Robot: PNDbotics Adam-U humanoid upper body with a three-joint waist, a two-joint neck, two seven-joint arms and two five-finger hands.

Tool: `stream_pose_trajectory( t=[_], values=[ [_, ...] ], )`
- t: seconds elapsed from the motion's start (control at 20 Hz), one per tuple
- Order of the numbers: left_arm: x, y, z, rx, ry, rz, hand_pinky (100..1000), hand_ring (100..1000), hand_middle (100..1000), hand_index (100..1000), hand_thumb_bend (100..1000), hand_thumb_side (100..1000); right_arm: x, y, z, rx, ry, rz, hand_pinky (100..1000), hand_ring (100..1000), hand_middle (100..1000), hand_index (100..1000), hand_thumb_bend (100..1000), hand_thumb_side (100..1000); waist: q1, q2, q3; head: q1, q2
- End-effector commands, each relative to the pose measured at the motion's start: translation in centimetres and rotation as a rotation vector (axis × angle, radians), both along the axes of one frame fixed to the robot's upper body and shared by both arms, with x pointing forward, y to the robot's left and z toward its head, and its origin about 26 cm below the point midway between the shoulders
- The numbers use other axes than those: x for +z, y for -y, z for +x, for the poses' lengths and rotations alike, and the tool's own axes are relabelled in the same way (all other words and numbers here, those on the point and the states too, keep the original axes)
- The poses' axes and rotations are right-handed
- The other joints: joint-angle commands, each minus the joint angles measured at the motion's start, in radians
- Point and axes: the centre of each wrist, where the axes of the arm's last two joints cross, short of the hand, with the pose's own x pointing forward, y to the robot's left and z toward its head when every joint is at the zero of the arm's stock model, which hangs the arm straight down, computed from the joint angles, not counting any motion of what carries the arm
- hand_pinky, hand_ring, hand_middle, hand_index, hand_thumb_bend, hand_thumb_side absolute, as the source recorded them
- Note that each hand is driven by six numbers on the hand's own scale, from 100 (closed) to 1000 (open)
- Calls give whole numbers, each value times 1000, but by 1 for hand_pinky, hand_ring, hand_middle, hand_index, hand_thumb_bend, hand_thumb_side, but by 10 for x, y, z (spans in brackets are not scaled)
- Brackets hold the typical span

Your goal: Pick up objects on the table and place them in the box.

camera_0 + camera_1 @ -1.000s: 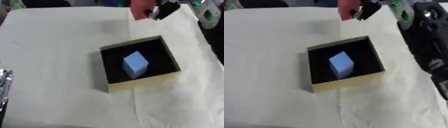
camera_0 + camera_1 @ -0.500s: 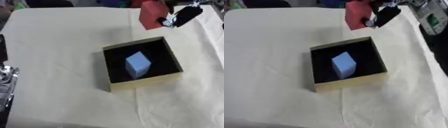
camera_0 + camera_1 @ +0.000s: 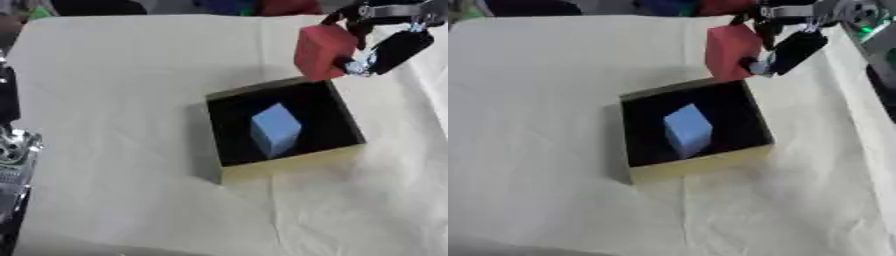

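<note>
Fingers (image 3: 395,47) of the right hand (image 3: 385,37) apparently pinch the red block (image 3: 322,51) above the box (image 3: 289,162)

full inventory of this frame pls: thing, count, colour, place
box: 1, tan walls, black inside, centre of the table, open top
blue block: 1, light blue, inside the box, tilted
red block: 1, red, held in the air over the box's far right corner
cloth: 1, cream, covers the table
right hand: 1, black, upper right, fingers closed on the red block
left hand: 1, silver and black, left edge, only partly visible
</note>
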Motion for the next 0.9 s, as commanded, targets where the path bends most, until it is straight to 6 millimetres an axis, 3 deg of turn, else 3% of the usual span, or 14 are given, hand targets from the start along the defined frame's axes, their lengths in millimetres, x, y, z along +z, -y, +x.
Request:
stream_pose_trajectory(
  t=[0.05,0.9],
  values=[
    [10,-5,-3,14,24,36,747,713,732,930,104,828,13,5,-9,12,47,-20,684,621,434,708,100,507,0,-22,0,-1,6],
    [9,-3,-2,2,24,27,745,712,731,929,100,830,-22,-10,-7,61,72,-55,668,622,453,724,100,547,-3,-17,20,-17,-1]
  ],
)
